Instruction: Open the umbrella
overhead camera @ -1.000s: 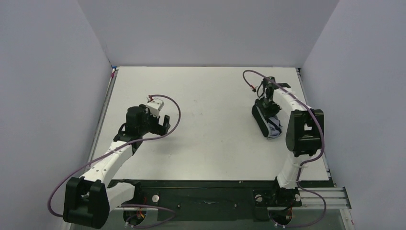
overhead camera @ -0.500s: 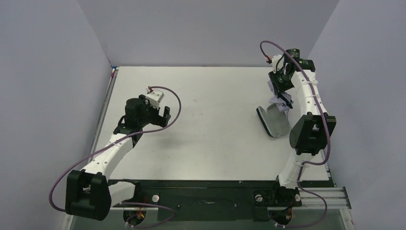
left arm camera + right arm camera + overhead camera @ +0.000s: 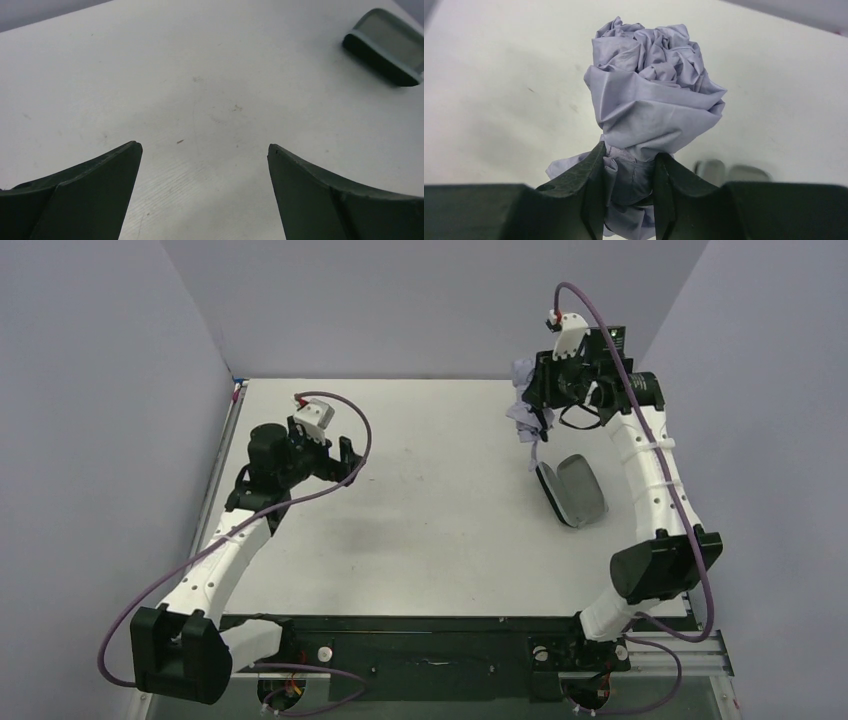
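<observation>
Fabric bunches in loose folds above the right hand [image 3: 628, 167], which pinches narrowly on the umbrella [image 3: 651, 100], low on its crumpled lavender cloth. That hand holds it in the air over the far right part of the table [image 3: 430, 520], clear of the surface and near a grey case [image 3: 577, 490] lying flat below. The left hand [image 3: 205, 150] hovers over the left half of the table with its jaws spread wide and nothing in them. The umbrella looks light and soft. Its cloth will likely slip and give under a pinch, so it offers no firm pull. Neither shaft nor handle shows in these views. A better hold would be on the stiff parts: one hand on the handle, the other on the shaft or its sliding collar, once they can be found.
</observation>
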